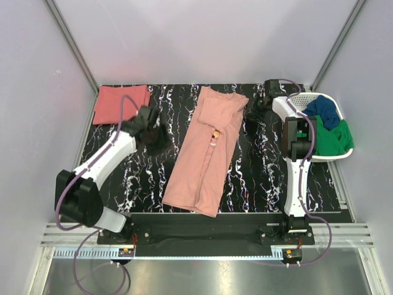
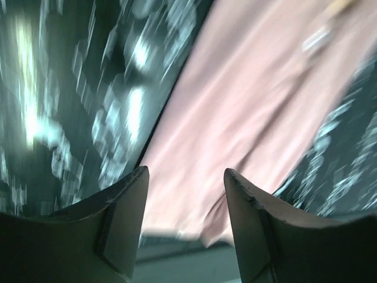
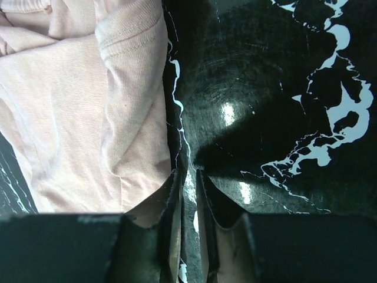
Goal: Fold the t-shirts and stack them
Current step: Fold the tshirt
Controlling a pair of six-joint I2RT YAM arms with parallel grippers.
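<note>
Salmon-pink t-shirt [image 1: 207, 153] lies at the middle of the black marbled table [image 1: 264, 184], narrowed into a long strip, and both claws stand off it. Left gripper [image 1: 149, 128] hangs at the strip's 9 o'clock, jaws well apart with nothing between them; its wrist view shows only cloth and table beyond the two fingers [image 2: 126, 206]. Right gripper [image 1: 256, 106] sits low at the shirt's 2 o'clock, jaws parted by a narrow slit and empty, with a sleeve hem [image 3: 126, 44] just beside its tips. Each claw probably flanks a long edge because the sides are folded in and a cross fold is due next. The long axis runs from 1 o'clock, where the shoulder end seems to point, to 7 o'clock, where the other end nears the arm bases; an orange tag [image 1: 215, 136] shows near mid-length. Coral-red t-shirt [image 1: 121, 103], folded, sits at the 10 o'clock corner, likely the stack's base. A white basket [image 1: 344, 153] at 3 o'clock holds blue and green garments
</note>
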